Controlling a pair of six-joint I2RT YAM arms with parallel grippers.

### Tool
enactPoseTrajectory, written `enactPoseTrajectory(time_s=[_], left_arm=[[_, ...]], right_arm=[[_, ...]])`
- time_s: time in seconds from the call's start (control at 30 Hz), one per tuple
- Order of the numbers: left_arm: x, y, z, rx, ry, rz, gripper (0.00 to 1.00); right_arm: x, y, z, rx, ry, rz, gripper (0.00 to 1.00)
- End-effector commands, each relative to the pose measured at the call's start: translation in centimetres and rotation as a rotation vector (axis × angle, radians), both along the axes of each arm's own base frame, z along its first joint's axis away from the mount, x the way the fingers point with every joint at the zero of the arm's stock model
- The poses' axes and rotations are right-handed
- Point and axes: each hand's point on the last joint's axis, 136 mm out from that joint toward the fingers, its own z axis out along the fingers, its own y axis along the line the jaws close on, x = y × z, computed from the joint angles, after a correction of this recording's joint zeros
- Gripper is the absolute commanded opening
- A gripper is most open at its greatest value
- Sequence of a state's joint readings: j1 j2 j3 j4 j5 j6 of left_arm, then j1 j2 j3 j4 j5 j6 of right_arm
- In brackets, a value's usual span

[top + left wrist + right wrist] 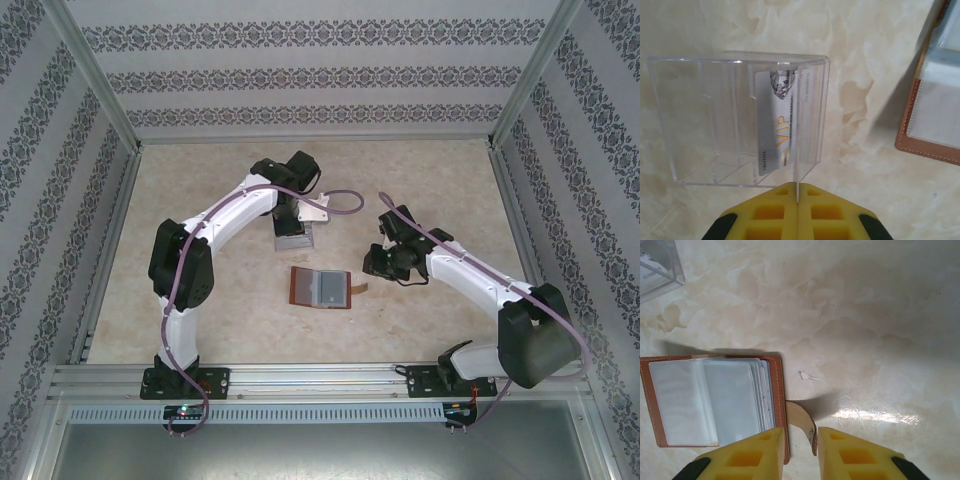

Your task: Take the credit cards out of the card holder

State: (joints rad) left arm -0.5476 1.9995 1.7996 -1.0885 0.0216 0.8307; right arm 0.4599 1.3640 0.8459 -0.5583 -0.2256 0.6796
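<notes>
In the overhead view the card holder lies open and flat near the middle of the frame, on the marbled table. A clear tray sits just above it. The left wrist view shows one of the credit cards, pale with "VIP" printed on it, standing inside the tray. The left gripper, at the bottom centre of that frame, is clenched. A thin card, seen edge-on, is pinched in the seam between its fingers and reaches out over the tray. In the right wrist view the right gripper has its jaws parted, and the holder's strap tab curls up in the gap, unclamped. Grey-white sleeves fill the holder at lower left; whether cards remain inside is unclear.
</notes>
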Motion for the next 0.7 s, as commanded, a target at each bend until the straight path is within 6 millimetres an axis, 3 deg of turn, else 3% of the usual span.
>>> enactPoseTrajectory(time_s=[0.0,0.67], left_arm=[[-0.2,0.6,0.5,0.020,0.028,-0.068,0.00],[2.3,1.3,-1.8,0.059,0.046,-0.051,0.00]], right_arm=[[-0.2,-0.2,0.2,-0.002,0.009,0.010,0.25],[0.2,-0.1,-0.1,-0.008,0.022,0.002,0.25]])
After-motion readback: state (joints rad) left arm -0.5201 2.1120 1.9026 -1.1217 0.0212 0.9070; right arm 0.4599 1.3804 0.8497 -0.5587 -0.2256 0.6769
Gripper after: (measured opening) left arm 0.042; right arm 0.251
